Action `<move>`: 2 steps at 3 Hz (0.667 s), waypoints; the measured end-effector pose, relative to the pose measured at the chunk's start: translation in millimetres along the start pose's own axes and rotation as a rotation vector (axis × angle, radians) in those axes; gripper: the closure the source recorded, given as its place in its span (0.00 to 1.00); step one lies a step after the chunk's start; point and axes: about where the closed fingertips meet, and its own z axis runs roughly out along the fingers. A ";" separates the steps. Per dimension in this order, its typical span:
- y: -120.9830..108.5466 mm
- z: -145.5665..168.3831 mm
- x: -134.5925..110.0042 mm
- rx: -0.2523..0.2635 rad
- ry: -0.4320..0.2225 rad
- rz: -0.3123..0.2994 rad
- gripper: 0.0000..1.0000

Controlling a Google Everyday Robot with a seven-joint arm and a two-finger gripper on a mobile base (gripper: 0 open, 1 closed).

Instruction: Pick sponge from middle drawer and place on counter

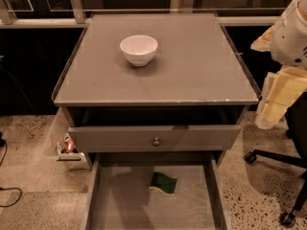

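The sponge point(163, 183), dark green on top with a yellow foam layer, lies on the floor of the middle drawer point(120, 205), which is pulled out at the bottom of the view. The grey counter point(192, 71) is the cabinet top above it. My gripper point(274, 110) hangs at the right edge of the view under the white arm point(290, 32). It is beside the counter's front right corner, and above and to the right of the sponge. It holds nothing that I can see.
A white bowl point(138, 49) stands on the counter, back left of centre. The upper drawer front with a round knob point(156, 141) juts out above the middle drawer. A chair base point(278, 162) stands at the right. A clear bin point(67, 145) and cables point(9, 195) are at the left.
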 end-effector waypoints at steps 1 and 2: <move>2.3 2.0 -0.2 0.005 -0.003 0.002 0.00; 22.5 27.6 7.3 -0.037 -0.047 0.025 0.00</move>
